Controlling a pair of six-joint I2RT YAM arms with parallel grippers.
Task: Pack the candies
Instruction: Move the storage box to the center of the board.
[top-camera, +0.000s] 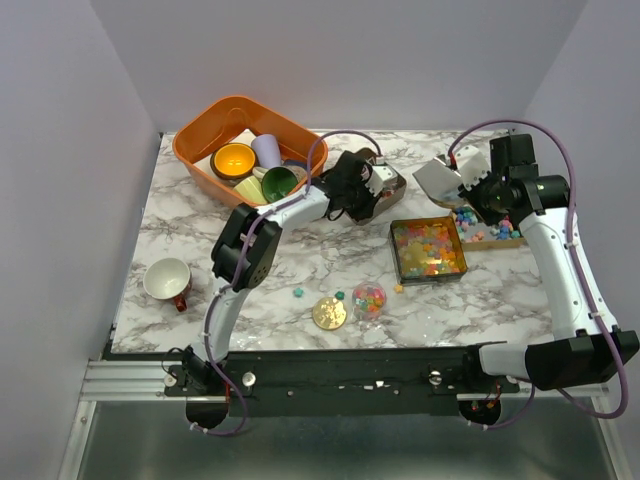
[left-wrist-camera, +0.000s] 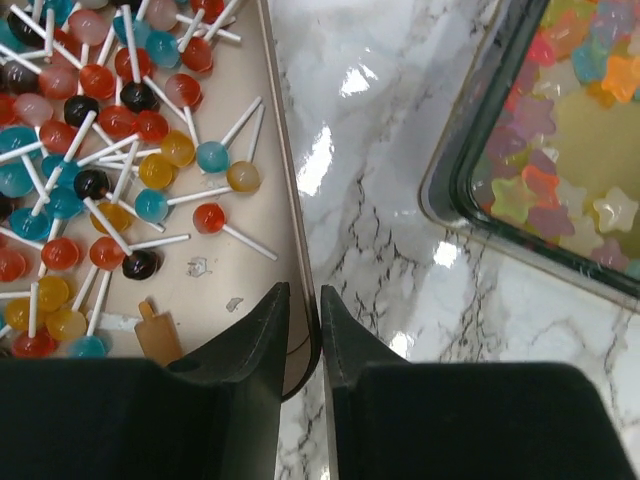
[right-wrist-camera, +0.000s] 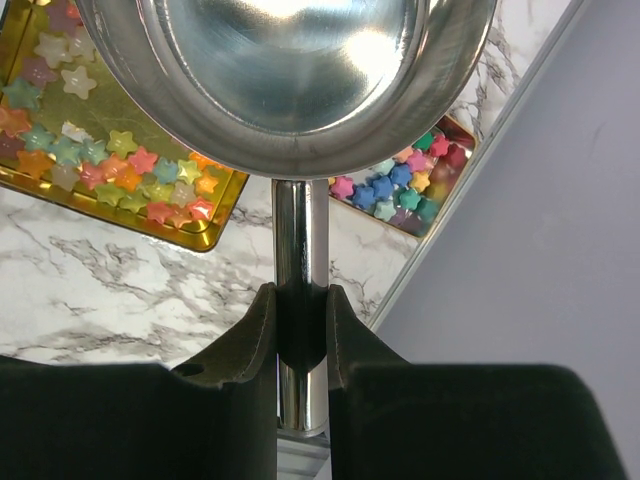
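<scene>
The left gripper (left-wrist-camera: 303, 294) pinches the rim of a lollipop tray (left-wrist-camera: 232, 268), the right gripper (right-wrist-camera: 301, 296) clamps the handle of a steel scoop (right-wrist-camera: 290, 80) above star candies (right-wrist-camera: 120, 165) lying in a gold tray (right-wrist-camera: 215, 232) on the table (top-camera: 300, 260).

Left arm (top-camera: 222, 315) and right arm (top-camera: 562, 265), mounted on black base rail (top-camera: 350, 382): white links, black joints, purple cable (top-camera: 322, 145) each. Left gripper (left-wrist-camera: 305, 292) fingers (left-wrist-camera: 262, 345) black, wedge-shaped.

The left arm (top-camera: 285, 210) stretches over the bench (top-camera: 300, 265), left fingers (left-wrist-camera: 268, 335) pinching the rim of a tray (left-wrist-camera: 180, 290). The right fingers (right-wrist-camera: 255, 335) clamp a scoop (right-wrist-camera: 300, 230) by its handle.
</scene>
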